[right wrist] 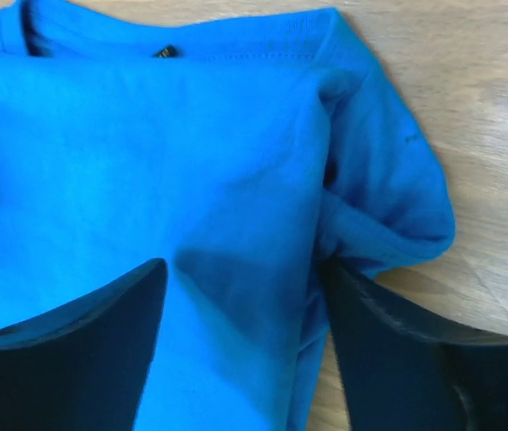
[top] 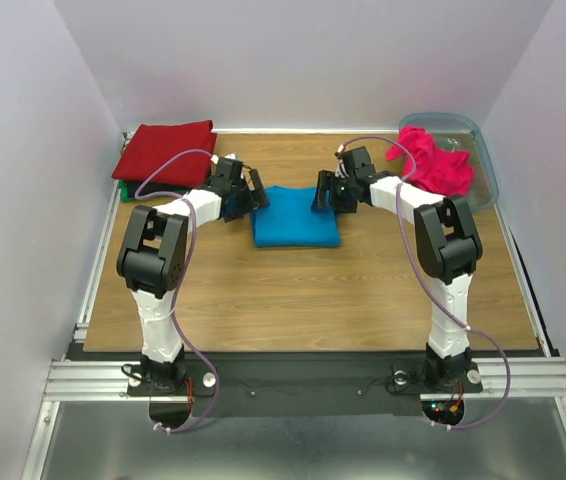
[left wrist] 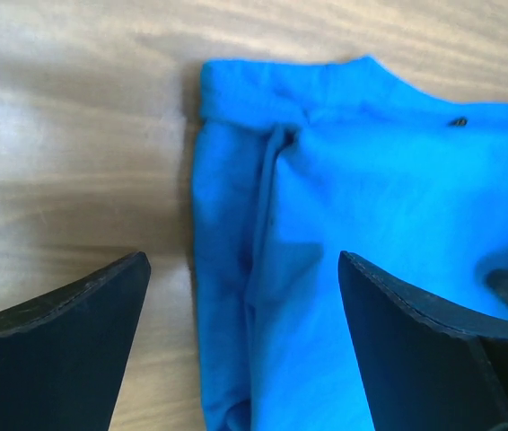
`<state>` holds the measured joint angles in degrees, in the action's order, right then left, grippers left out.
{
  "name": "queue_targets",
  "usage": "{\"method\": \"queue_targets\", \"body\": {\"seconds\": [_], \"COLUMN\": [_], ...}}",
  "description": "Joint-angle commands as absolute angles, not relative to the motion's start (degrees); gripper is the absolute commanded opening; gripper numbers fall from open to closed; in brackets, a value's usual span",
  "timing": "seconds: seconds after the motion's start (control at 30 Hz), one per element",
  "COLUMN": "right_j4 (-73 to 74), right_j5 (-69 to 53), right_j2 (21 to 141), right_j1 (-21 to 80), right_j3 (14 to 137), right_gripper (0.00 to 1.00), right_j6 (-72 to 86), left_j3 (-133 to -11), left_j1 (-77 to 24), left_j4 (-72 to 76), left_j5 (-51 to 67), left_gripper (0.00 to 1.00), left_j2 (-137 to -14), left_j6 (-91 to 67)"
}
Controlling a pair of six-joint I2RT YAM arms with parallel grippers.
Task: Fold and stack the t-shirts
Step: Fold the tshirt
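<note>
The bright blue t-shirt lies folded in a rectangle on the wooden table, mid-back. My left gripper is open at its left edge; in the left wrist view its jaws straddle that edge of the blue cloth. My right gripper is open at the shirt's right edge; in the right wrist view its jaws straddle the sleeve fold of the shirt. A folded dark red shirt lies at the back left over a green one. The magenta-pink shirt lies crumpled at the back right.
A translucent blue-grey plastic bin stands at the back right, with the pink shirt hanging over its left rim. White walls close in the table on three sides. Bare wood lies in front of the blue shirt.
</note>
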<state>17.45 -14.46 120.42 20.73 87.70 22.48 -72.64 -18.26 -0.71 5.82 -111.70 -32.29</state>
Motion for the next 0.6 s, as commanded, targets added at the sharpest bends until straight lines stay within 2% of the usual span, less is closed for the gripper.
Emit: {"method": "queue_targets", "body": {"seconds": [0.0, 0.03, 0.07, 0.13, 0.17, 0.33, 0.5, 0.57], "right_j4": [16.3, 16.3, 16.3, 16.3, 16.3, 16.3, 15.7, 15.2], "right_j5": [-16.2, -16.3, -16.4, -16.3, -16.3, -19.7, -22.0, -25.2], "right_j2": [121.5, 121.4, 121.1, 120.2, 120.2, 117.4, 115.4, 115.2], "right_j1": [21.3, 21.4, 21.4, 21.7, 21.9, 22.4, 22.7, 22.8], "right_j3": [90.5, 90.6, 90.9, 91.6, 91.8, 92.5, 90.7, 90.3], "right_gripper": [0.68, 0.59, 0.34, 0.16, 0.1, 0.03, 0.0, 0.0], "right_j6": [22.4, 22.6, 22.5, 22.4, 22.2, 21.7, 23.4, 23.9], "left_j3": [-75.2, -75.4, -75.6, -75.9, -75.9, -75.5, -74.4, -74.4], "left_j1": [-18.2, -18.1, -18.1, -18.1, -18.1, -18.1, -18.1, -18.1], "left_j4": [-1.7, -1.8, -1.8, -1.8, -1.7, -1.1, -0.4, -0.4], "left_j5": [5.1, 5.3, 5.4, 5.8, 6.1, 6.9, 6.9, 6.9], "left_gripper": [0.95, 0.93, 0.91, 0.83, 0.8, 0.6, 0.57, 0.52], "left_j2": [-114.7, -115.0, -115.3, -116.0, -116.1, -116.8, -116.4, -116.5], "left_j6": [-31.2, -31.3, -31.4, -31.6, -31.8, -32.3, -32.6, -32.7]}}
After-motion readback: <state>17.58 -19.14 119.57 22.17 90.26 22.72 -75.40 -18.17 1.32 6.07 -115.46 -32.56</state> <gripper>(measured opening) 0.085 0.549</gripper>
